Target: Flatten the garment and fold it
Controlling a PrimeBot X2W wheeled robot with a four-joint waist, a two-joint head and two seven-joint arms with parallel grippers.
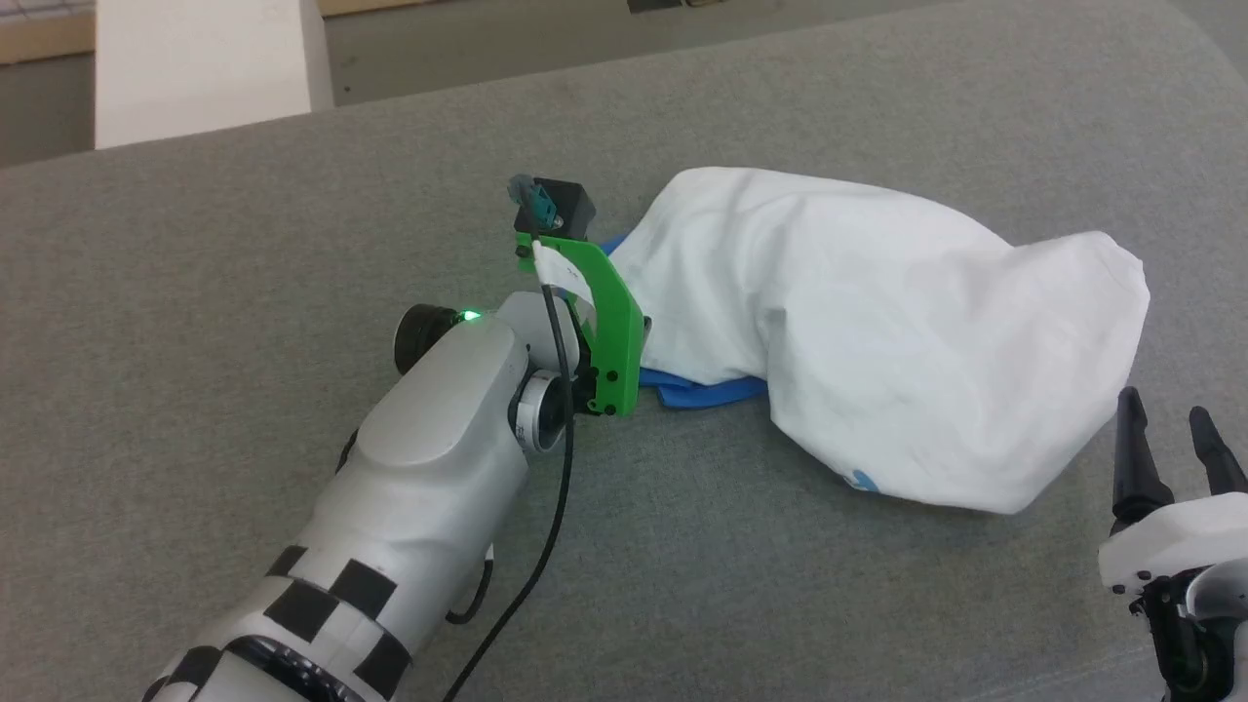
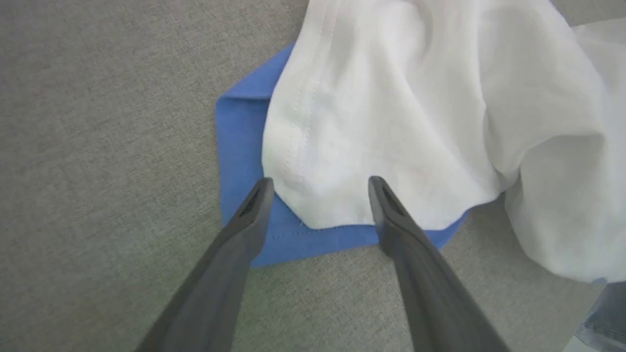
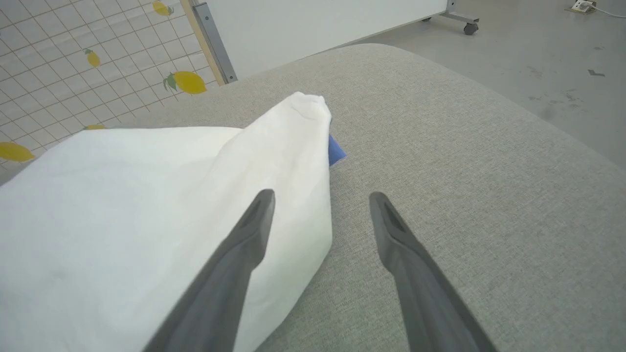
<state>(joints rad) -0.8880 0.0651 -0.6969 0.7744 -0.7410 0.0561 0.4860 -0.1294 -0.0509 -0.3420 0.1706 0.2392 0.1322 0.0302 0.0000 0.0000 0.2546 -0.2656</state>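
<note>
Found shirt (image 1: 877,322) bunched right of centre on cushion (image 1: 244,292), lying lengthwise between the grippers, with left gripper (image 2: 318,183) spread wide, tips straddling its blue-sleeve end, nearer than right gripper (image 1: 1162,408), also spread, just beside the white end.

Grey woven upholstered surface (image 1: 244,244) in foreground, rounded corner. Beyond: scuffed grey floor (image 3: 538,63). White board (image 3: 318,24) on castor (image 3: 470,29). Lemon-print grid sheet (image 3: 73,63) beside. Even, soft light.
</note>
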